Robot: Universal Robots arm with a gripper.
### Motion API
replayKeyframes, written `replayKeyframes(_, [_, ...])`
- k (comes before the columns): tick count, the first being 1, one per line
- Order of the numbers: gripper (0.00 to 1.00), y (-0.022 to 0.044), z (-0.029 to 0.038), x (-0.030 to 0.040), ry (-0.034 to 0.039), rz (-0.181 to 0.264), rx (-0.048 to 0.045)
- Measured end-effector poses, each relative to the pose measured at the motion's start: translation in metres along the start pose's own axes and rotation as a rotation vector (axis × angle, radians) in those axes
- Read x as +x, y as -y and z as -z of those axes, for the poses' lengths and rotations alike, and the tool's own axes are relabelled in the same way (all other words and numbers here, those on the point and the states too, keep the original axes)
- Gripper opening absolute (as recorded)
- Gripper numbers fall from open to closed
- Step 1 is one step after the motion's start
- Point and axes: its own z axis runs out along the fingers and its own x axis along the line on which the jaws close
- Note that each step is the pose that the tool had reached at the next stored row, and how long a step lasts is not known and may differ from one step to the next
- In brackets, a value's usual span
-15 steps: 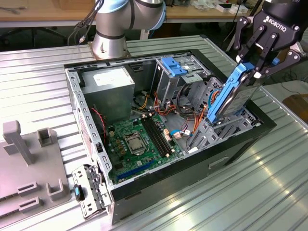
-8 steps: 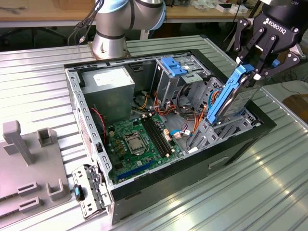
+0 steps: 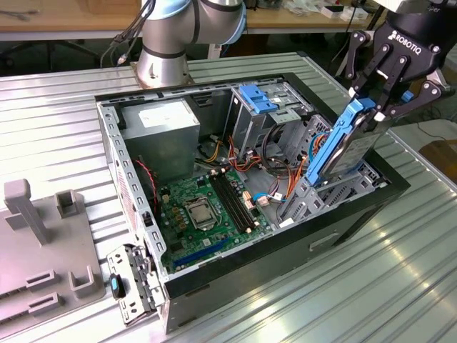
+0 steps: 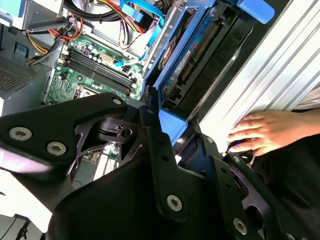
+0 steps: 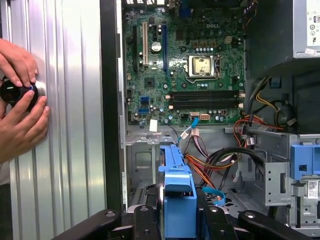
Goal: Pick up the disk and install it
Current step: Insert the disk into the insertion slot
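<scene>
The disk [image 3: 348, 146], a dark slab framed by blue rails, stands steeply tilted over the open computer case [image 3: 235, 268]. Its lower end reaches into the drive bay [image 3: 335, 191] at the exterior view's right. My gripper [image 3: 376, 107] is shut on the disk's upper end, with black fingers on both of its faces. In the second wrist view the disk [image 4: 192, 60] slopes away from the gripper [image 4: 170, 131] toward the bay. In the first wrist view the disk's blue rail [image 5: 177, 187] runs out from between the gripper's [image 5: 178, 220] fingers, above bundled cables.
Inside the case lie the green motherboard [image 3: 207, 207], a grey power supply [image 3: 157, 121], a light-blue bracket [image 3: 258, 96] and loose cables [image 3: 275, 168]. A person's hands [image 5: 20, 107] hold a dark knob on the ribbed metal table [image 3: 357, 286] beside the case. A grey fixture [image 3: 43, 243] stands at the exterior view's left.
</scene>
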Motion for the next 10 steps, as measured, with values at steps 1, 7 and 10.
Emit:
replayKeyframes(1, [0.37,0.0,-0.0008,0.0,-0.0002,0.0,0.0])
replayKeyframes(7, [0.37,-0.0001,-0.005,-0.0001,-0.0001,-0.003,0.0])
replayKeyframes(10, [0.37,-0.0001,-0.0072,-0.0001,0.0,-0.004,0.0])
